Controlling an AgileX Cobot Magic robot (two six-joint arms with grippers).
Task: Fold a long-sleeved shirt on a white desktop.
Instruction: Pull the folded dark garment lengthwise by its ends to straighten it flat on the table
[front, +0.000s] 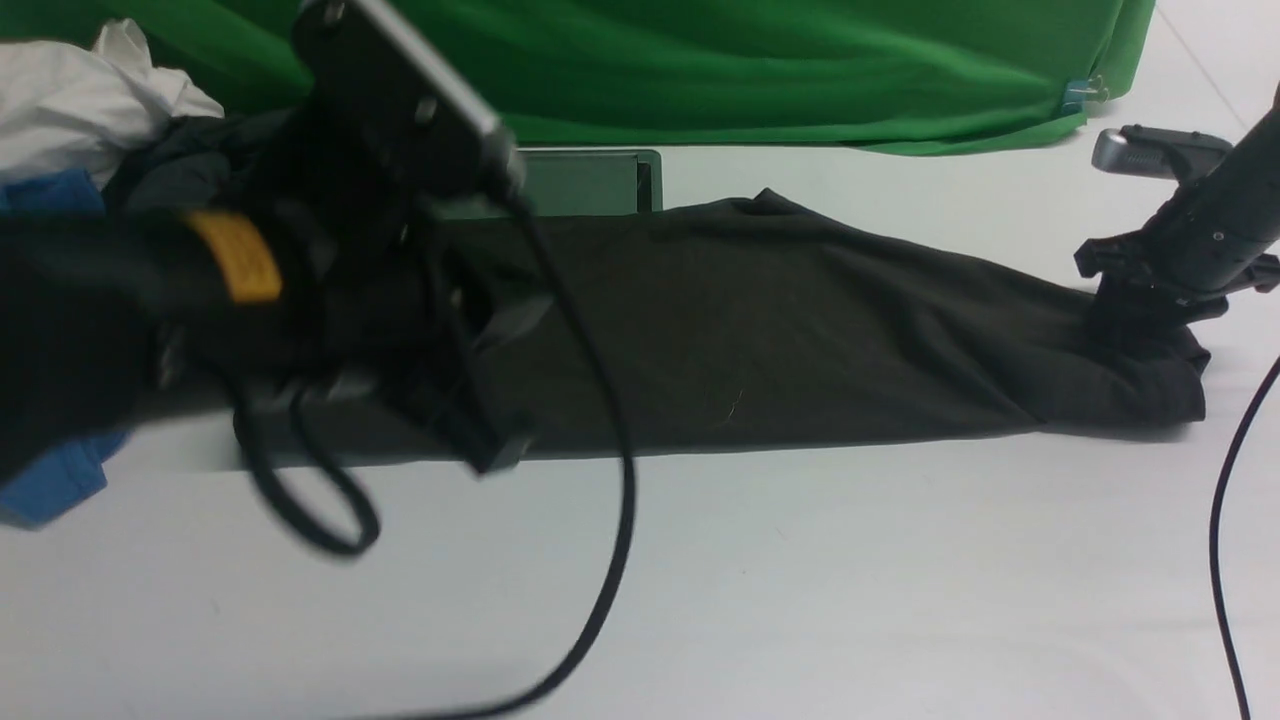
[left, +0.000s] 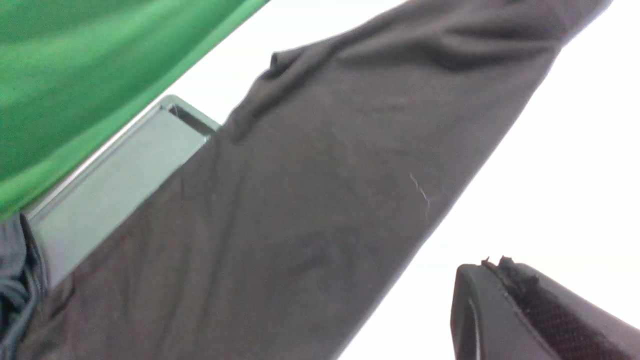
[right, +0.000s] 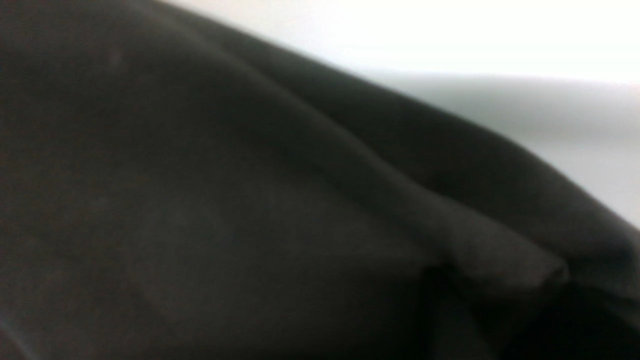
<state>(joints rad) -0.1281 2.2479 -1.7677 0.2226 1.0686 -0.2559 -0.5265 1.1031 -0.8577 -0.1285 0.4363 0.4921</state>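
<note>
Dark brownish-black shirt (front: 800, 340), plain; white desktop (front: 800, 580), plain; green cloth (front: 750, 70); blue garment (front: 50, 480); yellow-orange band on the black left arm (front: 120, 310).

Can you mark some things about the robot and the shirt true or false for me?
1. The right hand is at the dark shirt. True.
2. The left hand is wide open. False: it is shut.
3. The cloth hanging at the back is red. False: it is green.
4. The shirt lies on a white desktop. True.
5. The blue garment is on the robot's right side. False: it is on the left.
</note>
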